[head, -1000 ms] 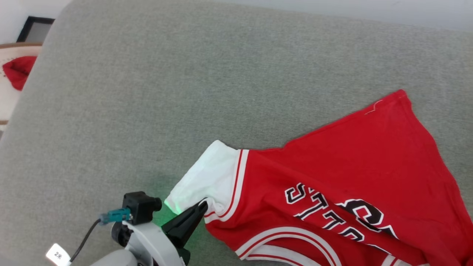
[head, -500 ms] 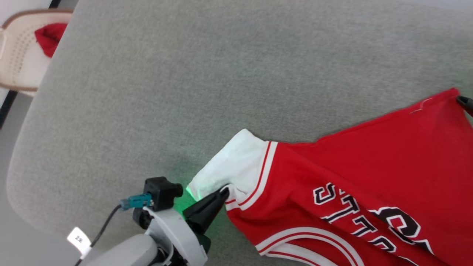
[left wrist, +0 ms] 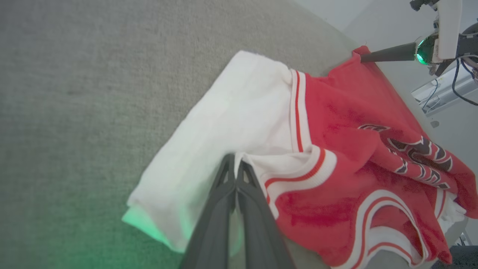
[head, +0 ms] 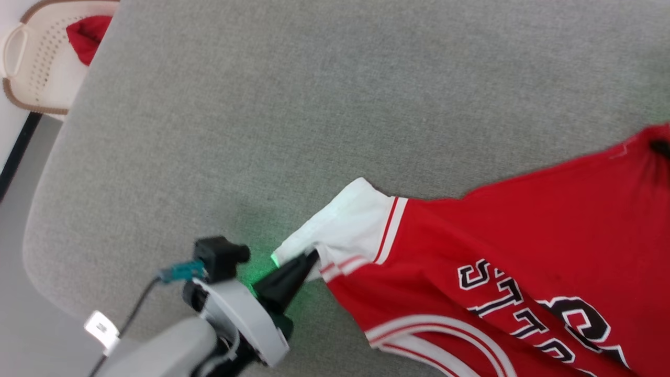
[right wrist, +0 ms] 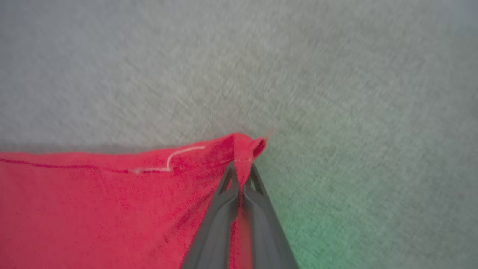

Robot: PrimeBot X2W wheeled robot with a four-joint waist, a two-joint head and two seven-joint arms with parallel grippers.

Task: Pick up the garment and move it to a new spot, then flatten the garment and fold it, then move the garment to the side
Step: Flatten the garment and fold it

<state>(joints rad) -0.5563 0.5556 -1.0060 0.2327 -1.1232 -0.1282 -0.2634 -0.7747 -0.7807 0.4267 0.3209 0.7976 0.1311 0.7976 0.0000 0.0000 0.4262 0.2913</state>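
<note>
The garment (head: 497, 230), a red jersey with a white sleeve (head: 350, 225) and black lettering, lies stretched across the right of the grey padded surface (head: 314, 104). My left gripper (head: 312, 257) is shut on the garment where the white sleeve meets the striped trim; the left wrist view shows its fingers (left wrist: 224, 194) pressed together there. My right gripper (head: 660, 147) shows as a dark tip at the right edge, on the red hem corner. In the right wrist view the right gripper (right wrist: 242, 173) is shut on that bunched corner of the garment (right wrist: 93, 205).
A cream perforated basket (head: 31, 68) stands off the surface at the upper left, holding a small plain red cloth lump (head: 86, 34). The surface's rounded left edge (head: 36, 220) drops to the floor. Bare grey surface stretches behind the garment.
The head camera has swung, so everything sits further right and the basket shows more. The garment now looks drawn tauter between the two grippers. Both grips hold.
</note>
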